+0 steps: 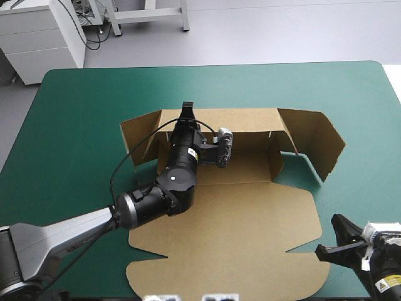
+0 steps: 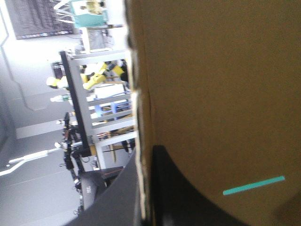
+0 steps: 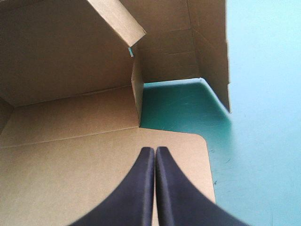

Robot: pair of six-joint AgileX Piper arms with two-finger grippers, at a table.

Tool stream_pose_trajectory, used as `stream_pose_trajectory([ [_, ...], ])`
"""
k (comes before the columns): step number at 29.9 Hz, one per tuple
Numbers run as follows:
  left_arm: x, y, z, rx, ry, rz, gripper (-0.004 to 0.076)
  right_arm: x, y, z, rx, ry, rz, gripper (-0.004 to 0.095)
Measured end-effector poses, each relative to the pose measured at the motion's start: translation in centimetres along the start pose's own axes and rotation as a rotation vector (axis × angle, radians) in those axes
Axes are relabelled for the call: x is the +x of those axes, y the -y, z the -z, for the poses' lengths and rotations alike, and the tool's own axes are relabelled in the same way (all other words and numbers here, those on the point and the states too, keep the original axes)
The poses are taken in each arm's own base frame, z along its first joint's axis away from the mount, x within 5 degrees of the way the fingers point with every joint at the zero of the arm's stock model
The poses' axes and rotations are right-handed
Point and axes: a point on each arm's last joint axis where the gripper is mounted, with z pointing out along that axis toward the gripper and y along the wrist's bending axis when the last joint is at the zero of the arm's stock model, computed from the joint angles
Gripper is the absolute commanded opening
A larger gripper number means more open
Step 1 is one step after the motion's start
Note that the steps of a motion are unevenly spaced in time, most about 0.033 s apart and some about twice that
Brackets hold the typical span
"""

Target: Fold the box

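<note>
The brown box [image 1: 250, 232] lies mid-table with its lid panel flat toward the near edge. Its back wall [image 1: 244, 119] and side flaps are raised. My left gripper [image 1: 187, 111] reaches over the tray floor to the top edge of the back wall. In the left wrist view the board [image 2: 211, 94] fills the right part of the picture, and its edge runs between the black fingers of the left gripper [image 2: 145, 153], which is shut on it. My right gripper [image 1: 332, 238] hovers by the lid's right edge. Seen from the right wrist, that gripper [image 3: 155, 149] is shut on nothing, over the lid [image 3: 70, 179].
The right side flap [image 1: 319, 147] stands up and angles outward over the teal-green cover [image 1: 81, 125]. The left flap [image 1: 141, 135] leans beside my left arm. Cover [image 3: 263, 94] shows right of the box, out to the table's right edge.
</note>
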Motion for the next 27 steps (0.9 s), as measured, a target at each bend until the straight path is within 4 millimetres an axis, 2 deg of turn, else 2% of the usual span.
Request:
stream_pose_trajectory([
  [4, -0.2, 0.6, -0.2, -0.094, 0.043, 0.036, -0.0008, 0.0, 0.1, -0.3, 0.003, -0.017, -0.007, 0.0004],
  [8, -0.3, 1.0, -0.3, -0.106, 0.067, 0.048, -0.0008, -0.2, 0.3, -1.2, 0.014, -0.071, -0.022, 0.0005],
  [12, -0.3, 1.0, -0.3, -0.109, 0.071, 0.056, -0.0008, -1.9, 0.1, -2.1, 0.023, -0.113, -0.024, 0.0004],
  [15, -0.3, 1.0, -0.3, -0.113, 0.072, 0.054, -0.0008, -5.0, -0.3, -2.6, 0.022, -0.103, -0.004, 0.0004],
  [19, -0.3, 1.0, -0.3, -0.114, 0.073, 0.054, -0.0008, -10.7, -1.1, -3.8, 0.014, -0.082, 0.051, 0.0003],
  [24, -0.3, 1.0, -0.3, -0.113, 0.073, 0.055, -0.0008, -17.2, -1.5, -8.1, 0.0, -0.145, 0.122, 0.0003],
  [27, -0.3, 1.0, -0.3, -0.113, 0.073, 0.056, -0.0008, -20.6, -1.3, -11.7, -0.006, -0.167, 0.143, 0.0],
])
